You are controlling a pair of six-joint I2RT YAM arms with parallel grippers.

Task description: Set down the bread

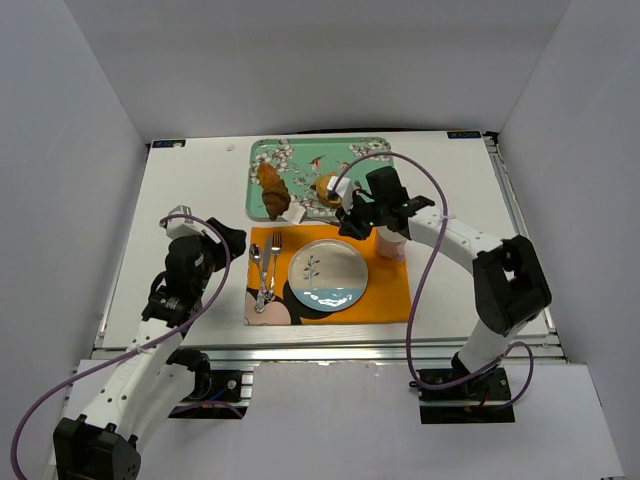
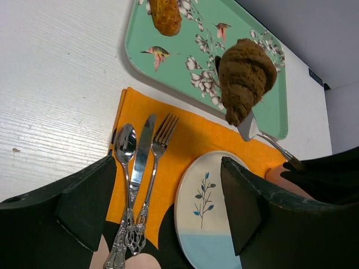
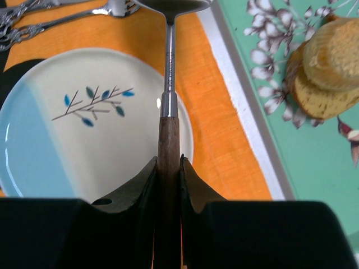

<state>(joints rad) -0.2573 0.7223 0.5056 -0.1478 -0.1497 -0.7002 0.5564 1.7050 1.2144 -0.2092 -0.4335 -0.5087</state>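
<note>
The bread (image 2: 244,75) is carried, not gripped. The right jaws are clamped tight on the wooden handle of a serving spatula (image 3: 168,95), with the handle running straight out between them, so the tool works as a long reach for that arm. Directly beneath the jaws and handle lies the plate (image 3: 67,145), which sits on the orange placemat (image 3: 224,140). Beyond the placemat's edge is the green tray (image 2: 140,33), where a pale stacked bun (image 3: 331,61) and a smaller orange-brown pastry (image 2: 165,14) rest.

The bread sits at the far end of the spatula, on its blade, well ahead of the right jaws. It is past the top of the right wrist view, so only the left wrist camera shows it clearly. There it hangs over the tray's near edge, one tapered end pointing down the blade, short of the plate. It looks raised off the tray, though this cannot be settled.

The left jaws stand wide open and hold nothing. They are off to the placemat's left over the table (image 2: 56,84), facing the fork (image 2: 160,140), probably parked clear of the transfer.

Placing the bread probably means drawing the blade back over the plate and tipping it.
</note>
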